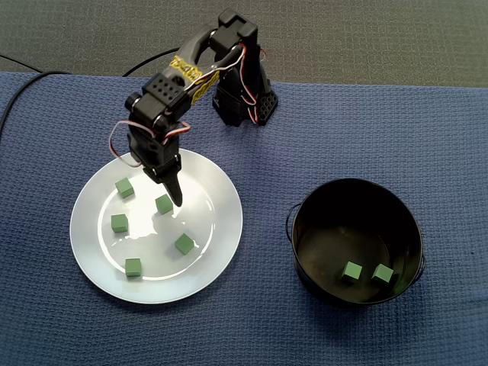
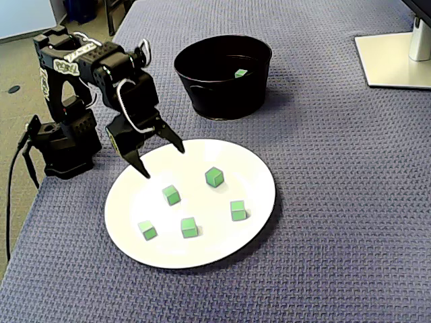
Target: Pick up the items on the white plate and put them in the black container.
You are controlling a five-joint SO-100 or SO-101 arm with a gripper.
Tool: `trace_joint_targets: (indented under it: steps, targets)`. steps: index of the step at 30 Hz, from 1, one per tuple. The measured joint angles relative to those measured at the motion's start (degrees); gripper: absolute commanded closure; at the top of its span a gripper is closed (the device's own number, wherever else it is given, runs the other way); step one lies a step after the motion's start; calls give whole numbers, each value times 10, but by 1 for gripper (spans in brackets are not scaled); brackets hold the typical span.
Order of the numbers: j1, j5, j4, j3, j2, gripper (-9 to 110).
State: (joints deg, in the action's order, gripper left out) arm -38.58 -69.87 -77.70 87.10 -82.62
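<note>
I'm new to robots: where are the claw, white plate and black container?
claw (image 2: 163, 162), a fixed view, midway between fingertips.
white plate (image 1: 85, 229), a fixed view, bare left rim.
black container (image 2: 219, 97), a fixed view, outer front wall.

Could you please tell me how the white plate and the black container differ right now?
The white plate is flat and shallow; the black container is deep-walled. The plate holds five green cubes, the container two. The gripper hangs over the plate, not the container. Both are round, on the blue cloth.
</note>
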Motion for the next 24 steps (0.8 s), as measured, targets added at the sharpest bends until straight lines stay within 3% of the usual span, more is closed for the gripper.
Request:
trace_joint_targets:
  steps: [24]
  targets:
    - [-21, -33, 120, 46, 105, 75]
